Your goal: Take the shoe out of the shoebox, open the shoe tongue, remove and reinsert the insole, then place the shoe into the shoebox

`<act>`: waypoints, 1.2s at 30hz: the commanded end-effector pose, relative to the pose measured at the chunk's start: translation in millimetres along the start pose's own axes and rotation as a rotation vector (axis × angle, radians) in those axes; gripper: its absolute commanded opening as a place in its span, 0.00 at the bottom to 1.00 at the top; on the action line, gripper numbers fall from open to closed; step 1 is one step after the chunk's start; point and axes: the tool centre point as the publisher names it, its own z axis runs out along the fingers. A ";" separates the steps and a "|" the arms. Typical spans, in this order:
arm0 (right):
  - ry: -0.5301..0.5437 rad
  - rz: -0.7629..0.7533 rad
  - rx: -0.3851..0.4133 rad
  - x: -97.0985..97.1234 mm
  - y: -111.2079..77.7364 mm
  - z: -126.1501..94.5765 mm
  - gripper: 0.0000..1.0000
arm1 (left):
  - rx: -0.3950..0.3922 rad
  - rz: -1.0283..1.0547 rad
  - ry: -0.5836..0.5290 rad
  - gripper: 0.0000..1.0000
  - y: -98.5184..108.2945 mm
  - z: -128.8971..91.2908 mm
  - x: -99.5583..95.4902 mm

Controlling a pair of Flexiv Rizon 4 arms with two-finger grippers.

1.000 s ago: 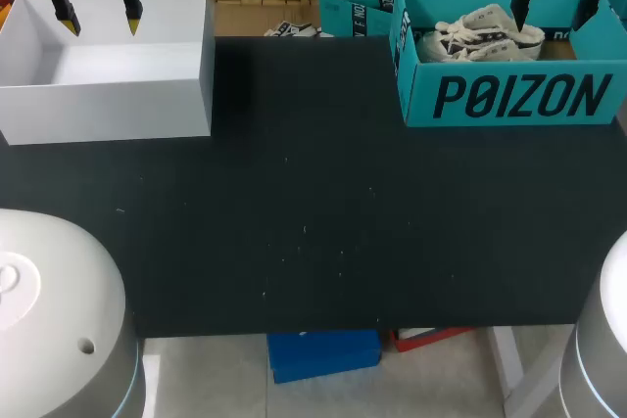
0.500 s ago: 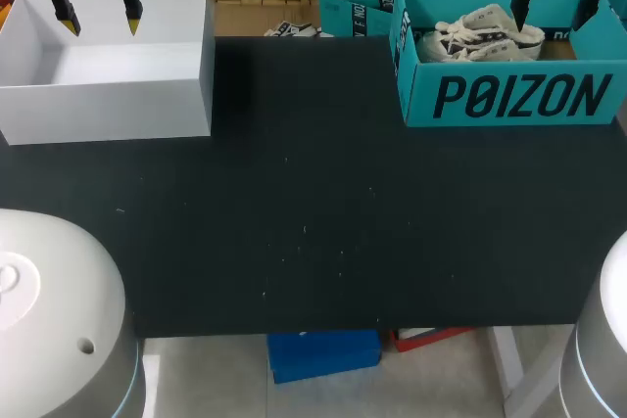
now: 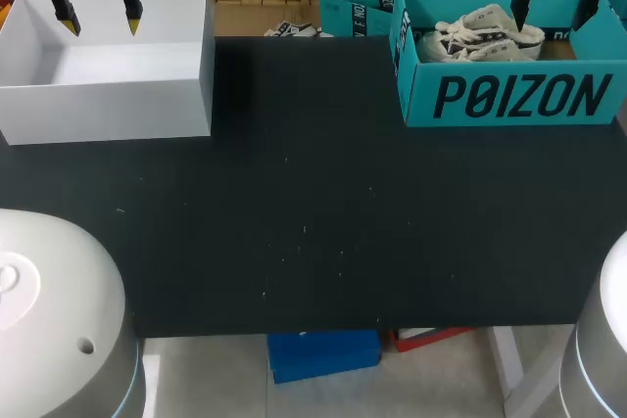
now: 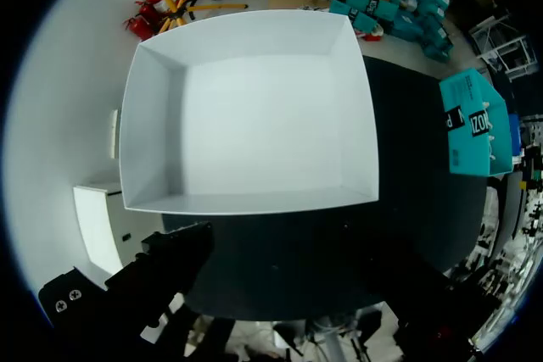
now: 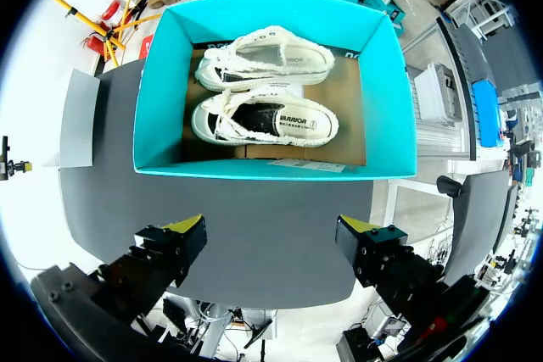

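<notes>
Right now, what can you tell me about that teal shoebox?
The teal shoebox looks like cardboard and stands open-topped at the table's far right corner. Dark block lettering runs across its near wall; its floor is brown. Two pale lace-up shoes lie inside, side by side. The right hand hangs above it, fingers apart, touching nothing.

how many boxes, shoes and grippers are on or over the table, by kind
white box: 1
teal shoebox: 1
shoes: 2
grippers, left gripper and right gripper: 2
total: 6
</notes>
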 end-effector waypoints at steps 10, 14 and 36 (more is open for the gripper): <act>0.000 -0.797 -0.038 -6.9 29.4 -10.7 1.00 | -0.001 -0.002 -0.003 1.00 0.8 -0.7 0.7; 0.043 -1.167 -0.062 -8.2 27.2 -19.6 1.00 | -0.001 -0.002 -0.003 1.00 0.8 -0.7 0.7; 0.075 -1.612 -0.064 -12.1 20.0 -27.3 1.00 | -0.001 -0.002 -0.003 1.00 0.8 -0.7 0.7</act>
